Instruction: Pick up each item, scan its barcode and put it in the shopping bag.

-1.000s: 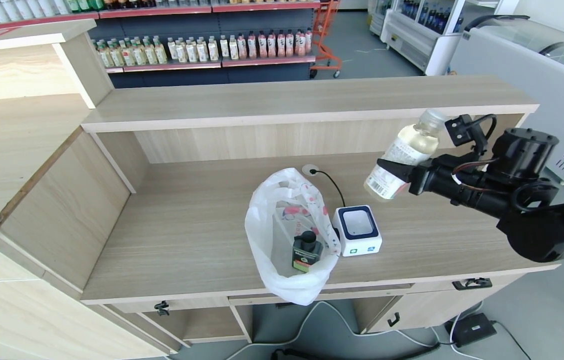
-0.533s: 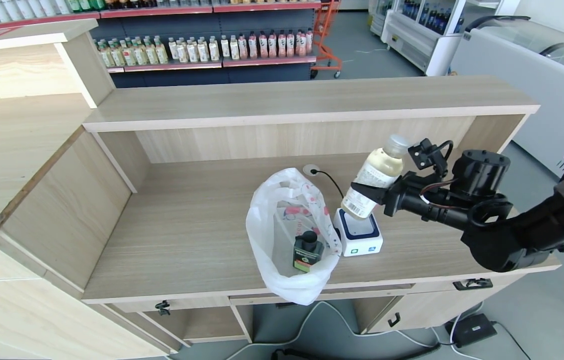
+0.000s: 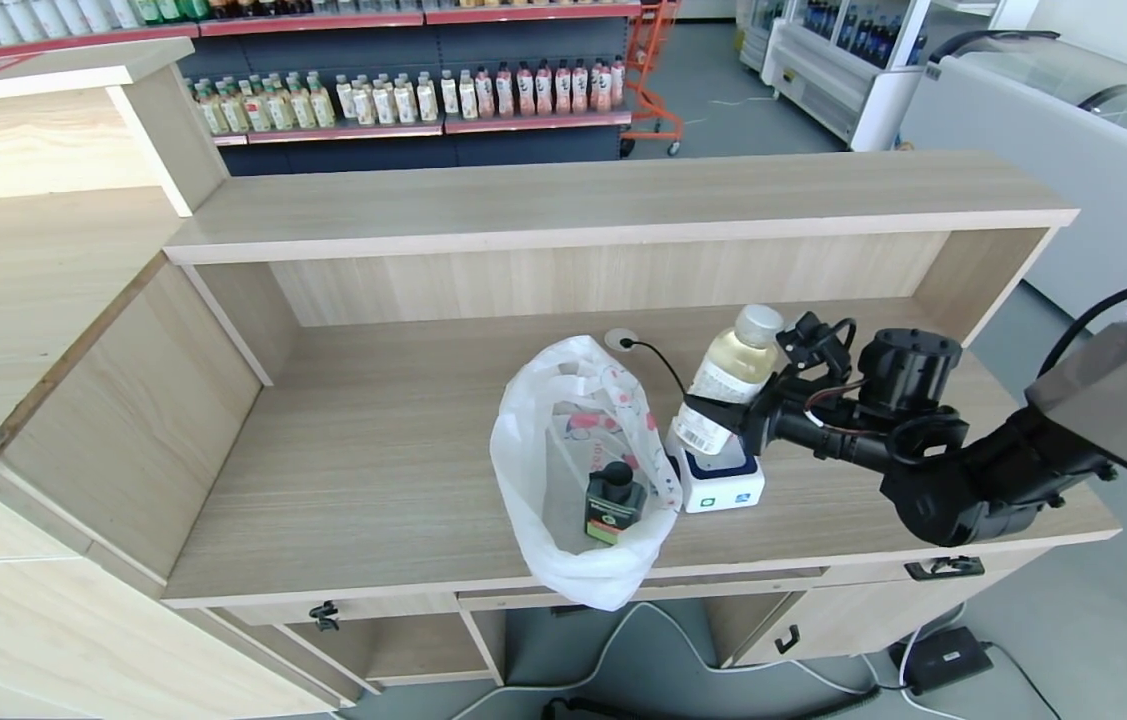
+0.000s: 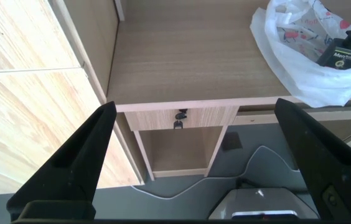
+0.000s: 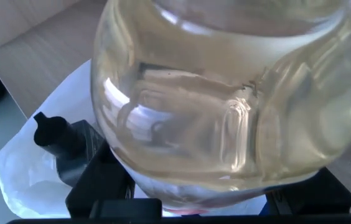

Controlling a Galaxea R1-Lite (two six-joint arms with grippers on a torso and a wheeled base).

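Right gripper [image 3: 723, 415] closed around the lower body of the bottle [image 3: 735, 365] of pale yellow drink. We note the bottle tilted, cap toward the counter's back wall, its labelled base hanging just over the white scanner [image 3: 723, 487]. Shopping bag [image 3: 533, 440] stands open on the counter [image 3: 373, 450] just beside the scanner, a dark bottle [image 3: 613, 500] inside. Left gripper [image 4: 194, 146] — we see its fingers spread wide, holding nothing, out past the counter's front edge.

Bottle [image 3: 729, 383] over scanner [image 3: 729, 488]; bag [image 3: 515, 452] leftward
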